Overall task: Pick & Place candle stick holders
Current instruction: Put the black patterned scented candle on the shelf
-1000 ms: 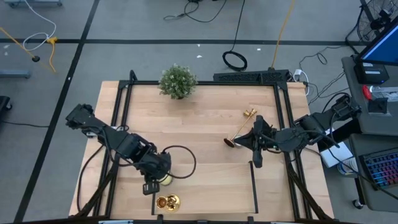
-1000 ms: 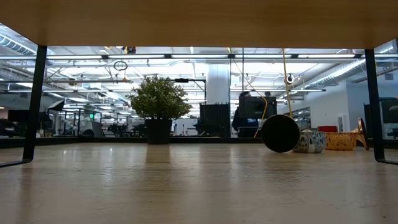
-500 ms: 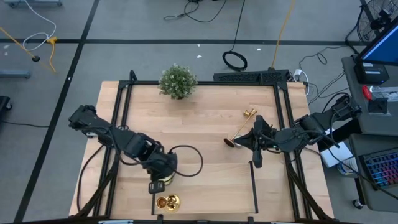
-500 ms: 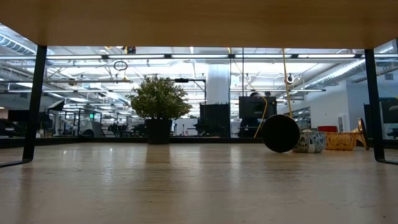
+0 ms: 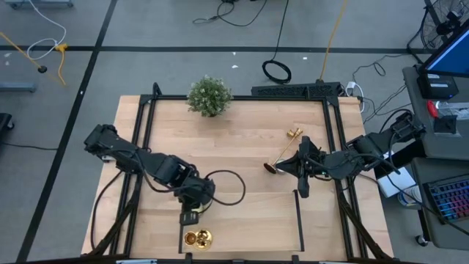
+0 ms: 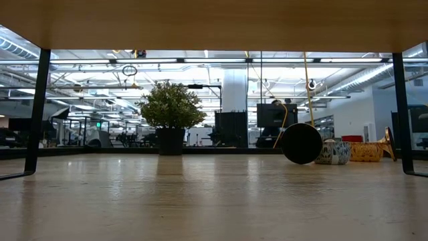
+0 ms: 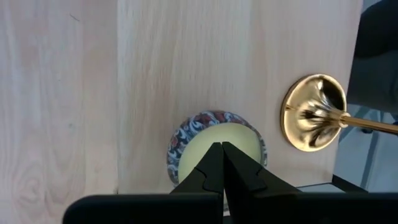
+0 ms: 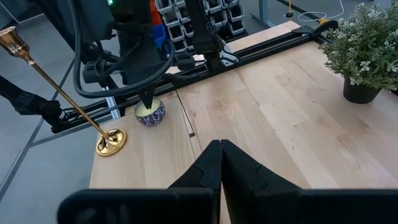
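Observation:
A tall gold candlestick holder (image 5: pixel 196 237) stands on its round base (image 8: pixel 112 142) near the table's near edge; its base also shows in the left wrist view (image 7: pixel 311 112). A second gold candlestick holder (image 5: pixel 282 152) lies on its side at the right of the table. A third is mostly hidden; its flared end shows at the right in the low view. A small patterned bowl (image 7: pixel 214 146) with a pale yellow inside stands beside the first holder. My left gripper (image 7: pixel 222 149) is shut, pointing down over the bowl. My right gripper (image 8: pixel 221 149) is shut and empty, beside the lying holder in the high view (image 5: pixel 299 165). My left gripper points down with its shut fingertips (image 8: pixel 147 102) over the pale inside of the patterned bowl (image 7: pixel 205 140). I cannot tell whether they touch it.
A bushy green potted plant (image 5: pixel 209 96) stands at the far edge. Black rails (image 5: pixel 143 125) run along the table's left and right sides. A black cable (image 5: pixel 231 189) loops from the left arm over the table. Bare wood lies in the middle.
My left gripper has gone toward the table's right edge. It was beside the patterned bowl and now stands over it, hiding the bowl in the high view. The candlestick holders and my right arm have kept still.

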Tool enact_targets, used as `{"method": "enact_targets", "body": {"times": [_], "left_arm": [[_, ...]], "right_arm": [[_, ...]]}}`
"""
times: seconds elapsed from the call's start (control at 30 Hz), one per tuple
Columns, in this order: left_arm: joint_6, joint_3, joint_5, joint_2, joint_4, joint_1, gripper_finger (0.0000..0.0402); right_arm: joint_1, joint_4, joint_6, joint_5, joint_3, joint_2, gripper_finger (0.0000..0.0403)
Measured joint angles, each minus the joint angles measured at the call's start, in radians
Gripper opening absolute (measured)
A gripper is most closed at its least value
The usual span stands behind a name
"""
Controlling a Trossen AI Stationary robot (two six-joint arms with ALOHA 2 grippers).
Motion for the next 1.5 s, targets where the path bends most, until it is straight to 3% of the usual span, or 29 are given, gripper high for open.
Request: {"method": "enact_targets", "body": {"times": [1.5], "left_arm": [[0.021,0.000,0.016,0.007,0.019,0.005,0.0000]], "right_arm": [[0.000,0.000,-0.004,0.001,0.000,0.000,0.0000]]}}
